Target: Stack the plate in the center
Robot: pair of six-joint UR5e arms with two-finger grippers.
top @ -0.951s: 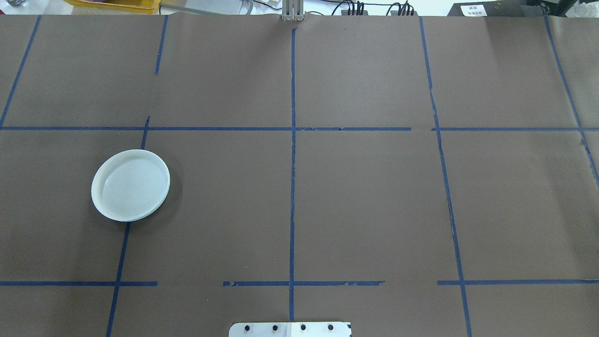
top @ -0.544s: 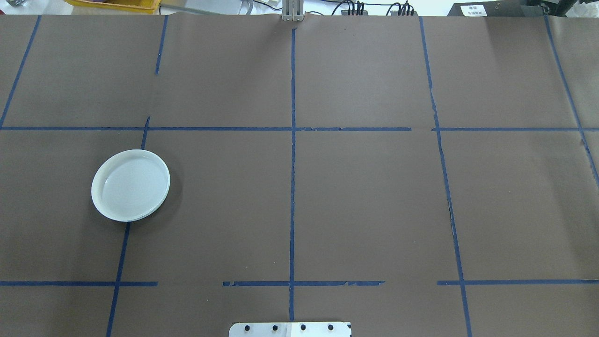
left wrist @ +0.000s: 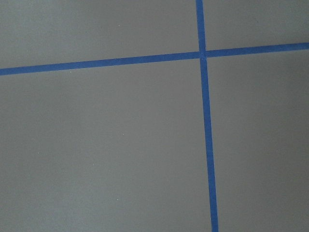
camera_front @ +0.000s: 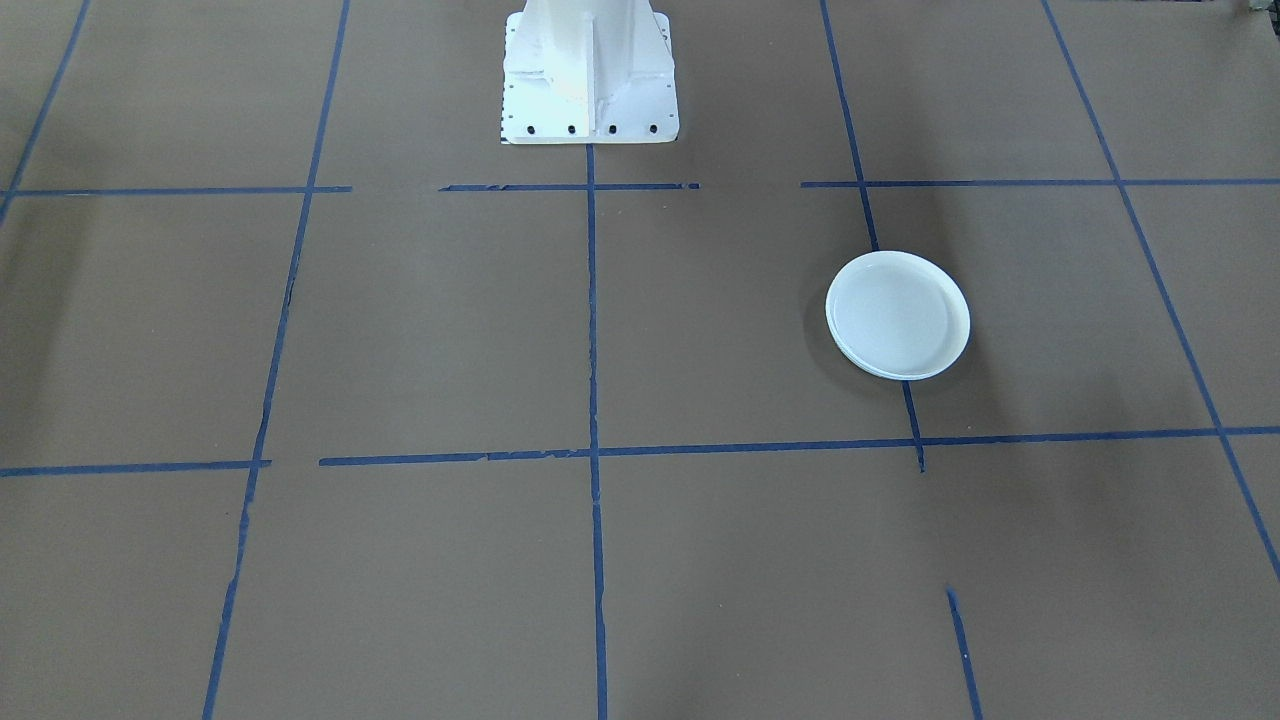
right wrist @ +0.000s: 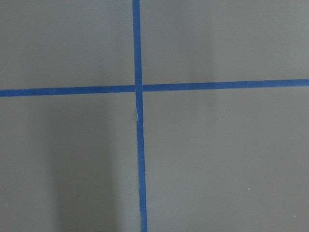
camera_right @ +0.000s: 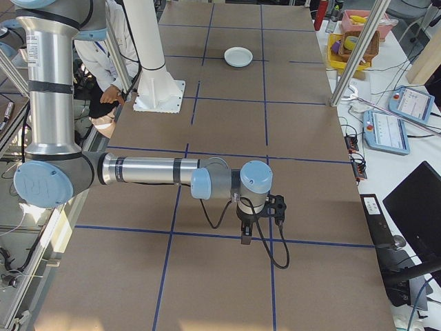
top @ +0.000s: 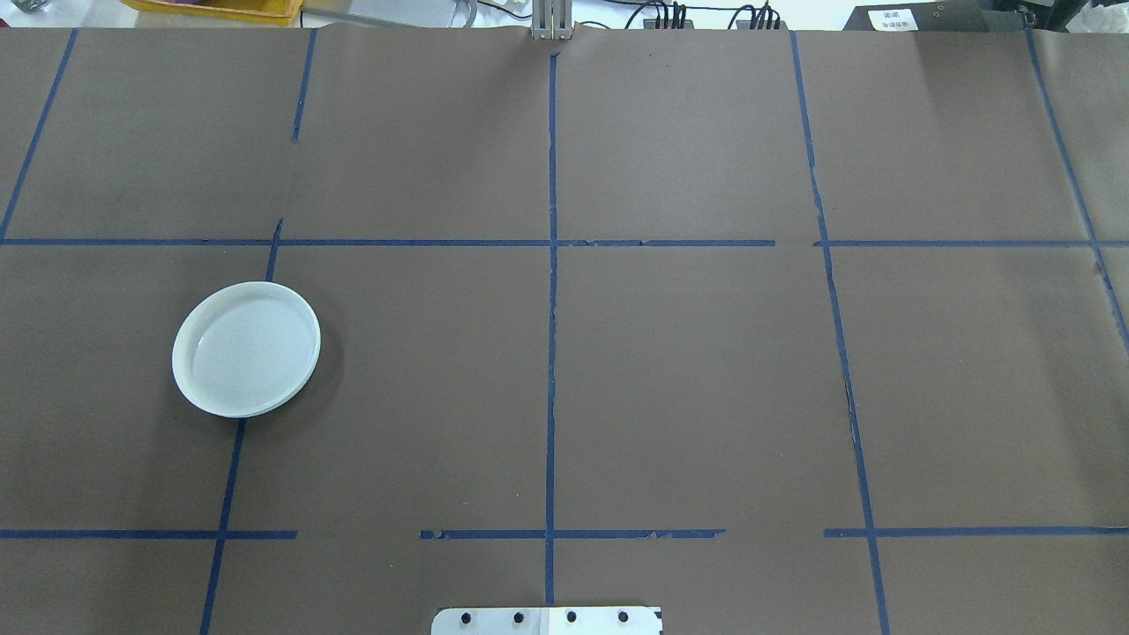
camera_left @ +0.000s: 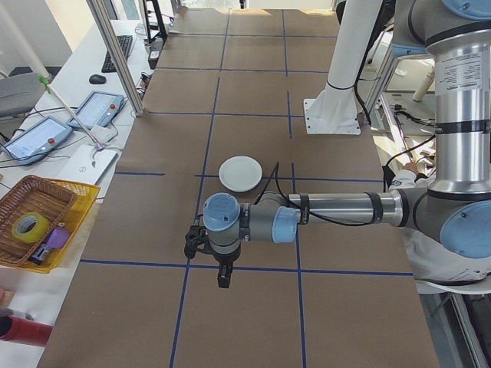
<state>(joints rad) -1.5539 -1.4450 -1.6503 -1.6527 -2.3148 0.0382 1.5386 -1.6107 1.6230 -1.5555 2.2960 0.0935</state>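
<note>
We see one pale plate at the middle left of the overhead view, lying flat on the brown table cover and straddling a blue tape line; in the front-facing view it sits right of centre. Its edge looks doubled there, so it may already be a stack, but we cannot tell for sure. No other plate shows in any view, so we judge the work is either just starting or finished. If we still have to carry this plate to the middle, we would have the left arm come down over its rim, pinch the raised edge firmly, lift clear before travelling, and lower it level so it does not slide. The left gripper shows only in the left side view, hanging above bare table near the bottom centre, well apart from the plate; the right gripper shows only in the right side view, likewise over bare table. From those views we cannot tell how far either is open, though neither appears to carry anything. Both wrist cameras show only tape lines.
</note>
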